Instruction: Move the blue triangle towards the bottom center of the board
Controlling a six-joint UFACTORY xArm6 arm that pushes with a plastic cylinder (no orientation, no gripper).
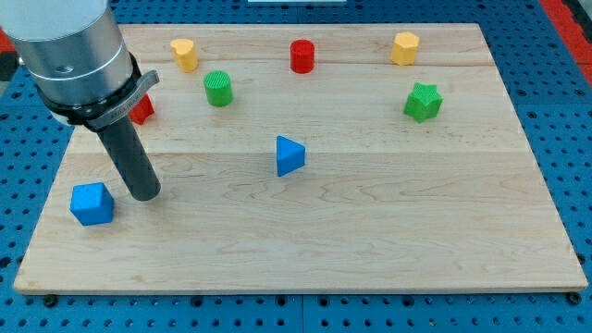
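1. Camera view, single frame. Wooden worktop [370,231] sits on a blue perforated base [18,231].
2. My tip [145,195] is at the view's left, down on the worktop, just right of the blue cube [92,203]. Can't tell if they touch; looks like a narrow gap.
3. No hand on this arm, only the dark rod, so there is nothing to read as spread or pressed together. Rod pinches nothing.
4. Blue triangle [289,155] lies near the middle of the worktop, slightly left of centre, well apart from my tip and to its right and a bit higher in the view. It stands alone, no block touching it.
5. Red block [141,109] is at the left, partly hidden behind the arm's grey housing [69,46]; shape unclear.
6. Top row, left to right: yellow block [184,55], red cylinder [302,56], yellow block with hexagonal top [404,48].
7. Green cylinder [218,89] is just below and right of the left yellow block.
8. Green star-shaped block [423,102] is at the right, below the hexagonal yellow one.
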